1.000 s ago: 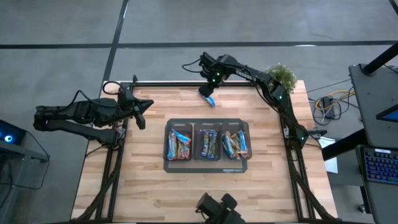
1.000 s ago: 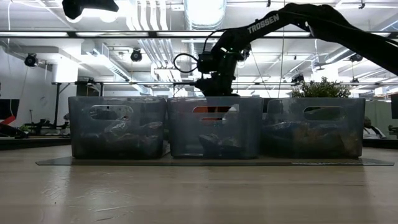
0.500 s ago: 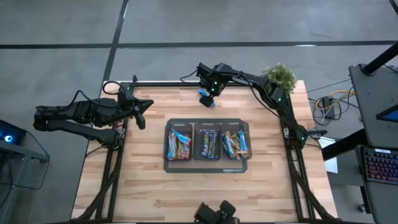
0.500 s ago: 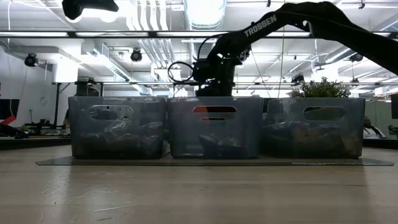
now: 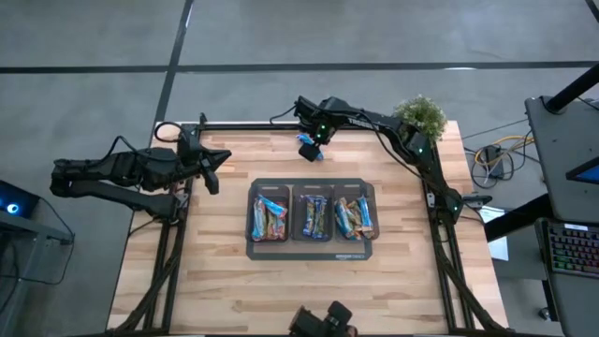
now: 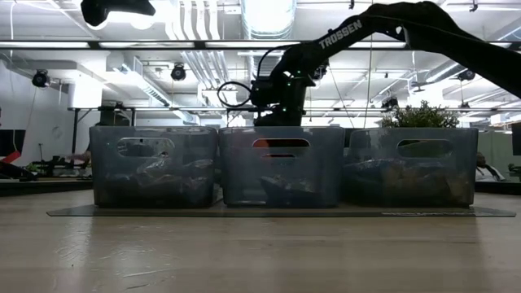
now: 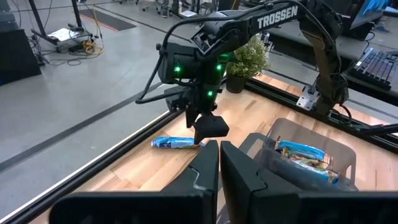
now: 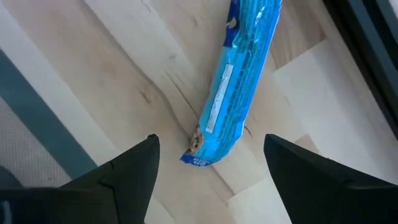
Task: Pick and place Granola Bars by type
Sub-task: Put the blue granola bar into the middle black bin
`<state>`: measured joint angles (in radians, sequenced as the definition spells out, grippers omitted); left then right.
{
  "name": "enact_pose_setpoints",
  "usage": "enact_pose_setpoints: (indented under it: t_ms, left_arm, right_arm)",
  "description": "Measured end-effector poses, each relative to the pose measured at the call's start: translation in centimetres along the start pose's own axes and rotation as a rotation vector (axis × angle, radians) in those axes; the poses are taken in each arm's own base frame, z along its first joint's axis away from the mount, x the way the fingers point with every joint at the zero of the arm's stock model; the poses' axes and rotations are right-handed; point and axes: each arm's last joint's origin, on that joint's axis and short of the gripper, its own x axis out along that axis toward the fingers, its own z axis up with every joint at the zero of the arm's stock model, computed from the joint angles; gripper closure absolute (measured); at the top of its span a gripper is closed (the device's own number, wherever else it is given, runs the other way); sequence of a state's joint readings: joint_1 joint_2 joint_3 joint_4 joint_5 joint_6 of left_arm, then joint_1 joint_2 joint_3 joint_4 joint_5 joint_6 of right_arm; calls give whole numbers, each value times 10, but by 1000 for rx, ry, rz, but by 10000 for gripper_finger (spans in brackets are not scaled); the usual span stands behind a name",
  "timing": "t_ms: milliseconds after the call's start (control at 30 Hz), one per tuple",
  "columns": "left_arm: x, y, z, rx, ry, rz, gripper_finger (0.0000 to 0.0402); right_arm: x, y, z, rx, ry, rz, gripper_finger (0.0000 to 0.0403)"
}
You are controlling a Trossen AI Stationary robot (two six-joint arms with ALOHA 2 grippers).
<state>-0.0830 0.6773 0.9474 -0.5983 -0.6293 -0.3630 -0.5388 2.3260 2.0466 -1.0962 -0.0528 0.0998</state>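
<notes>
Right tool (image 5: pixel 312 150) spread wide, released, poised over a light blue bar (image 8: pixel 239 74) lying flat on the tabletop (image 5: pixel 234 271) at the far edge, beyond the middle bin (image 5: pixel 313 216) of the tray (image 5: pixel 311 252). Fingers (image 8: pixel 124 177) straddling bar's near end in right wrist view, wood visible betw. each finger and wrapper, so apart, nothing gripped. Arm reaching in from far right corner past the potted plant (image 5: pixel 423 114), wrist bent downward, green lights on. Seen in left wrist view as dark head (image 7: pixel 208 124) just above same bar (image 7: pixel 176 142).

Left tool (image 5: pixel 211 168) clenched, empty, parked at tabletop's left edge, well apart from tray, arm folded out to the left.

Other granola bars: sorted in three bins on tray, mid-tabletop. Left bin (image 5: pixel 269 217) w/ light blue & mixed wrappers, middle w/ dark blue, right bin (image 5: pixel 355 216) w/ orange-brown plus blue. Low view: three translucent bins (image 6: pixel 279 165) in a row, right arm (image 6: pixel 285 81) dropping behind the middle one.

Vs. 1 s ago: right tool shifted a bit lower and toward tray, away from far rail, now centred over bar instead of off to its side; opened wider, to full spread. Bar lying in about the same spot. Last half sec: almost no change. Left arm unmoved. Bins' contents same.
</notes>
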Motion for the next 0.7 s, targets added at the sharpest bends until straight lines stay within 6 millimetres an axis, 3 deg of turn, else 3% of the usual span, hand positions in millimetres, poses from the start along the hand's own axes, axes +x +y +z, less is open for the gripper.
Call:
enact_pose_setpoints:
  t_ms: [700]
  left_arm:
    - [0,0,0,-1,0,0,401]
  right_arm:
    - [32,-2,-13,1,30,-3,129]
